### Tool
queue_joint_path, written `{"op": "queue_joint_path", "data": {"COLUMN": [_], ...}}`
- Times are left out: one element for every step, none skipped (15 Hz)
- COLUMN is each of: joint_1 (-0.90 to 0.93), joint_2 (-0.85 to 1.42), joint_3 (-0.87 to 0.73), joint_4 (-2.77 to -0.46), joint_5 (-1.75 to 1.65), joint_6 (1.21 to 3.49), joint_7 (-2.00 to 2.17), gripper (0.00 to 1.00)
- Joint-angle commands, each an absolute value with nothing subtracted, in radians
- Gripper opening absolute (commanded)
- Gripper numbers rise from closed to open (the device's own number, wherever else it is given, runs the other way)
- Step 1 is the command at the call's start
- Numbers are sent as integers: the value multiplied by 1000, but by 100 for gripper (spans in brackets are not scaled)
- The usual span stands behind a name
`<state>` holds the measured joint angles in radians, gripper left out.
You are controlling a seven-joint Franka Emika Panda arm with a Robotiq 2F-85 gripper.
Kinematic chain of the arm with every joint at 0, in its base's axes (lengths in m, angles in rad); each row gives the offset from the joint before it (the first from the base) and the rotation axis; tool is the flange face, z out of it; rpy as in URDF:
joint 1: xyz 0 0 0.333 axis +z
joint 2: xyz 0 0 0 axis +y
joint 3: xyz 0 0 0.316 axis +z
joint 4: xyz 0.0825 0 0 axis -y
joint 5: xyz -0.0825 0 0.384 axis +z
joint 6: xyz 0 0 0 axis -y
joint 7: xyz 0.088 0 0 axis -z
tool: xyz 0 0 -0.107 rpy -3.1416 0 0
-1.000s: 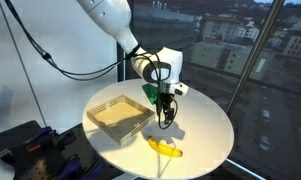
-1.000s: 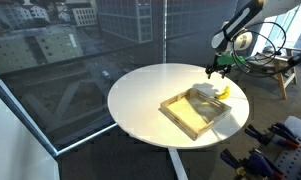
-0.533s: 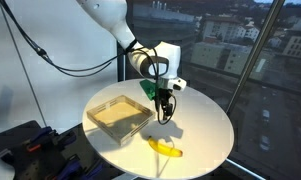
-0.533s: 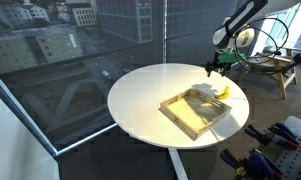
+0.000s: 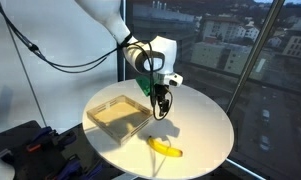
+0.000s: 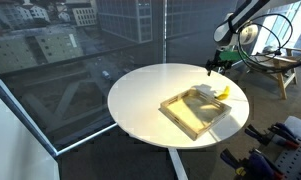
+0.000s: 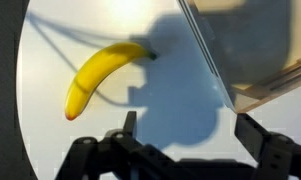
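Observation:
My gripper [image 5: 161, 104] hangs open and empty above the round white table [image 5: 205, 125], beside the shallow wooden tray [image 5: 118, 114]. A yellow banana [image 5: 167, 148] lies on the table near its front edge, apart from the gripper. In the wrist view the open fingers [image 7: 190, 130] frame bare table and my own shadow; the banana [image 7: 100, 72] lies beyond them and the tray's corner [image 7: 270, 85] sits to one side. In an exterior view the gripper [image 6: 216, 66] is above the table's far rim, near the tray [image 6: 197, 110] and the banana [image 6: 222, 91].
Large windows with a city view stand behind the table. A dark cable [image 5: 30, 45] hangs from the arm. Black equipment [image 5: 25, 140] sits by the table. A wooden chair [image 6: 280, 65] stands in the background.
The gripper has risen a little above the table and moved away from the banana. The banana and the tray have not moved.

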<state>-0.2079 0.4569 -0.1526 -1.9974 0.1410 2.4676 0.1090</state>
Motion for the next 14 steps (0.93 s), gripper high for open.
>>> {"op": "queue_joint_path", "data": {"joint_1": [-204, -201, -199, -198, -196, -195, -194, -193, -193, -192, -191, -189, -189, -189], "joint_2": [381, 369, 357, 344, 334, 322, 311, 300, 290, 280, 269, 261, 251, 242], "joint_3": [-144, -143, -142, -140, -139, -139, -138, -137, -137, -138, -139, -140, -140, -141], "joint_4": [-2067, -2080, -2091, -2104, -2113, -2124, -2135, -2145, -2154, -2162, -2171, -2179, -2187, -2196], "joint_5": [143, 142, 142, 142, 141, 142, 142, 141, 141, 140, 138, 136, 135, 135], "joint_6": [2469, 2470, 2469, 2468, 2467, 2466, 2465, 2463, 2461, 2459, 2457, 2456, 2455, 2454], "joint_7": [81, 79, 75, 69, 64, 59, 55, 51, 46, 43, 42, 41, 38, 34], "gripper": [100, 100, 100, 100, 100, 100, 100, 100, 100, 100, 100, 100, 100, 100]}}
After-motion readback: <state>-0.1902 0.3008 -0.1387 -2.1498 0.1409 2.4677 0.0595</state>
